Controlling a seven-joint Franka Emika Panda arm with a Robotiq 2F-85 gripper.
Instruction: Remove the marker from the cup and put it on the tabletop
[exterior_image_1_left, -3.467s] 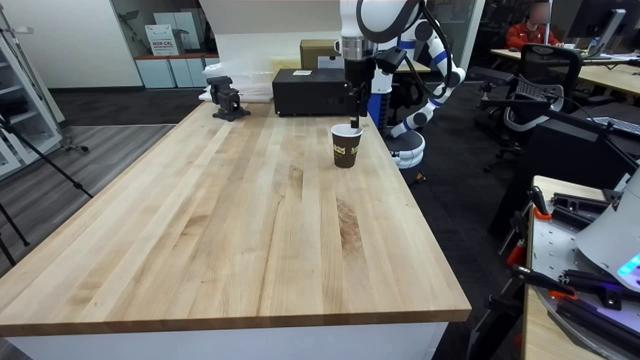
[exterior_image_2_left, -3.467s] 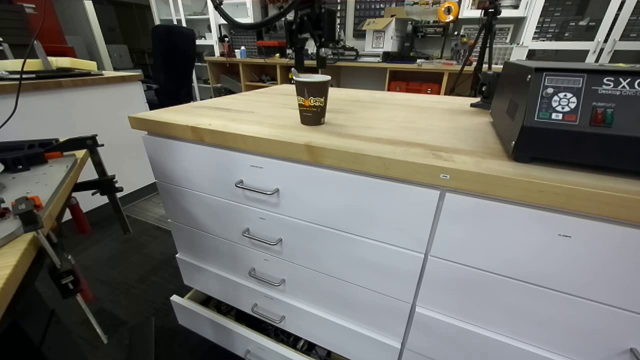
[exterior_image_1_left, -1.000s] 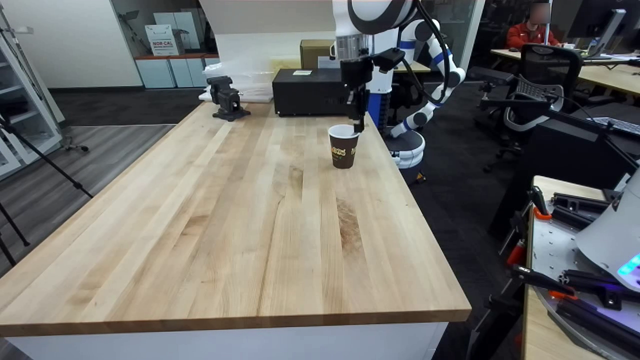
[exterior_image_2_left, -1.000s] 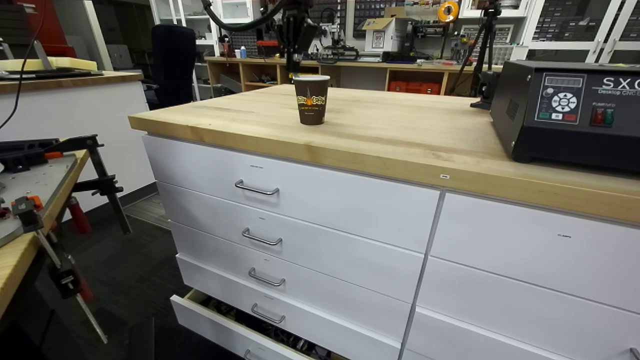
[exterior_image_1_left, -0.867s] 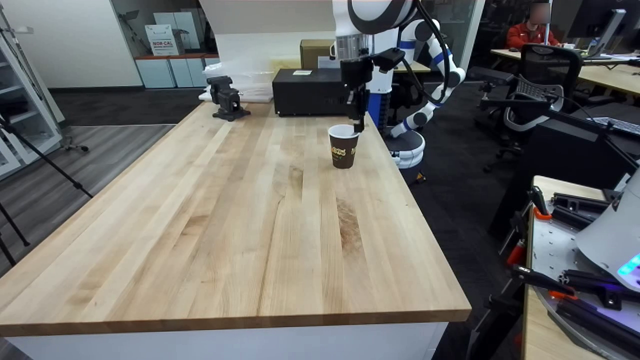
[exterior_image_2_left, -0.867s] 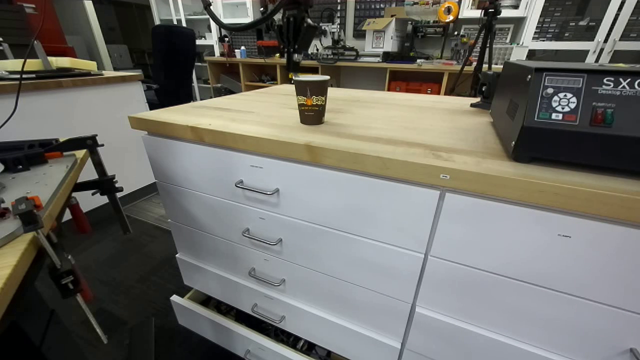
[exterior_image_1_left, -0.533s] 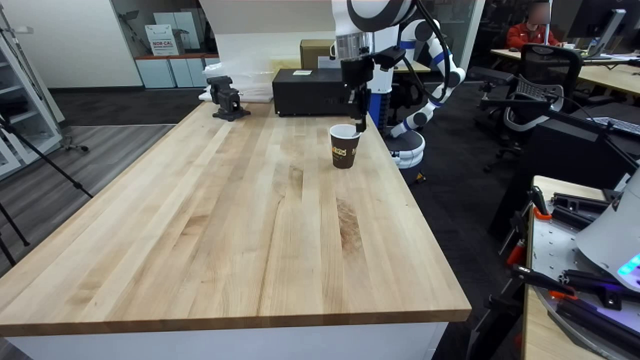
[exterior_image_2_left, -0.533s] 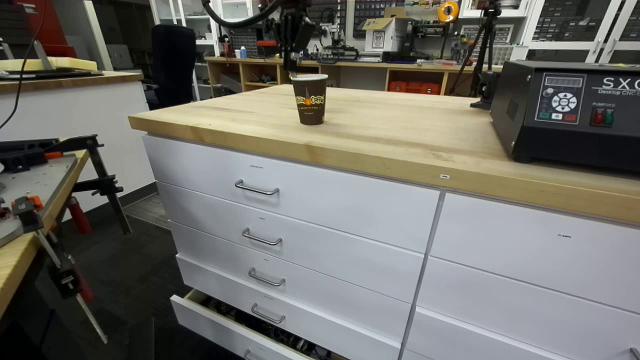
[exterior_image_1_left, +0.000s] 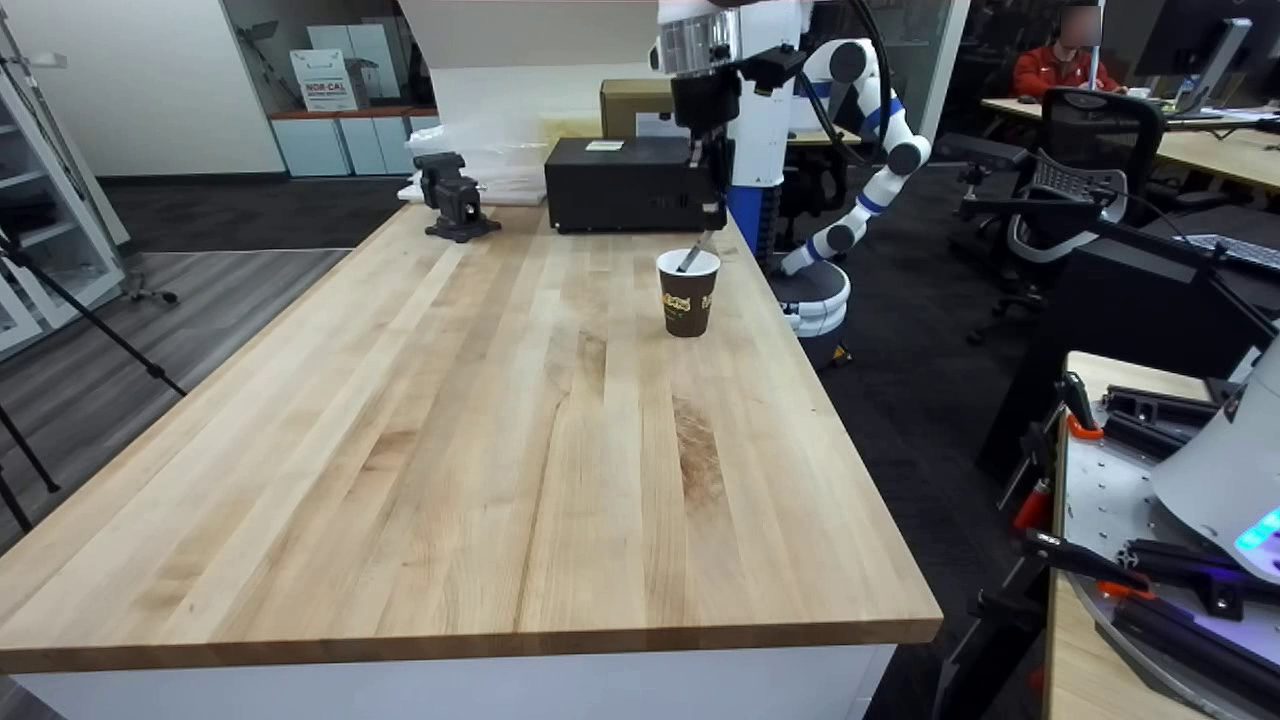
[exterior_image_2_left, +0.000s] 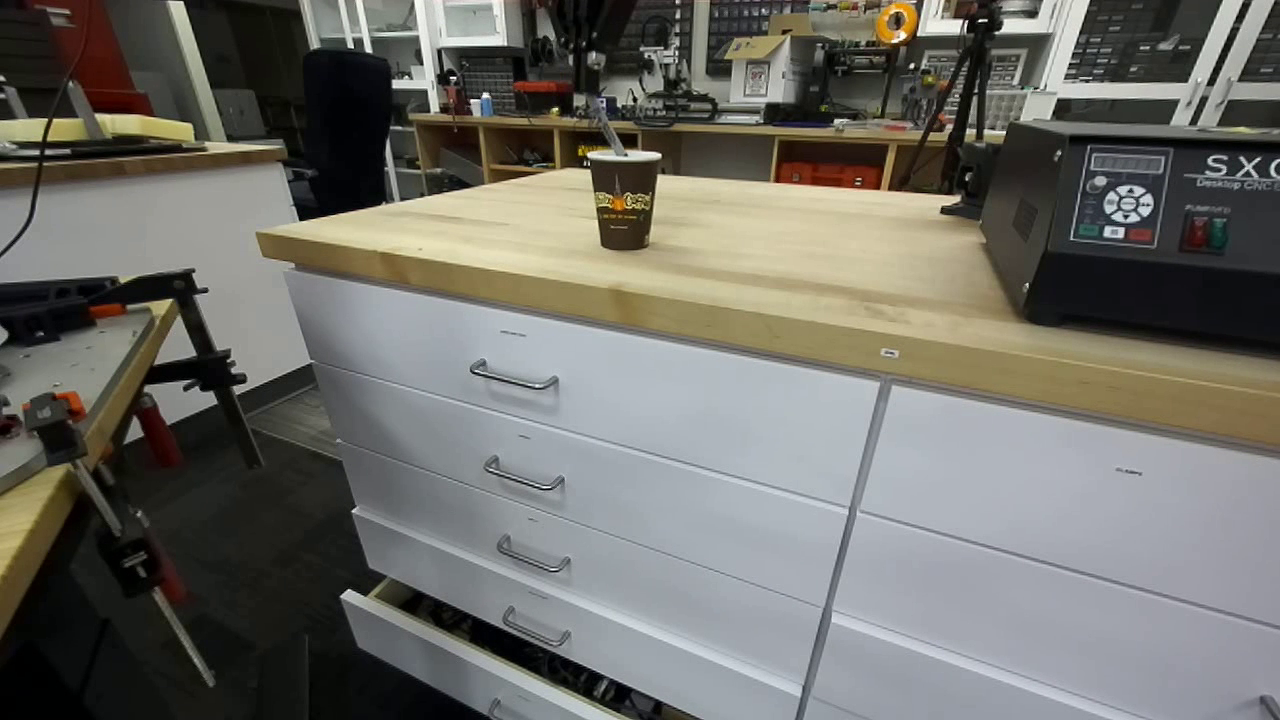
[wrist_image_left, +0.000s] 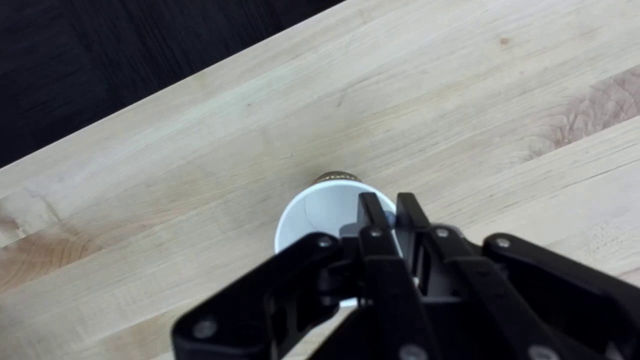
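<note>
Rising, the jaws, clenched on the marker, have drawn it partway from the cup below them; removal seems underway.

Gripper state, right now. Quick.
Gripper: closed, holding the marker, whose lower end is inside the cup.

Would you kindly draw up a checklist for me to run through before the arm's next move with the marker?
1. The marker is held by the gripper: ok, pinched near its upper end.
2. The marker is free of the cup: not ok, its lower end is inside the rim.
3. The cup stands upright on the tabletop: ok, in both exterior views.
4. The marker hangs straight: not ok, it leans.
5. The grip is firm: cannot tell.
</note>
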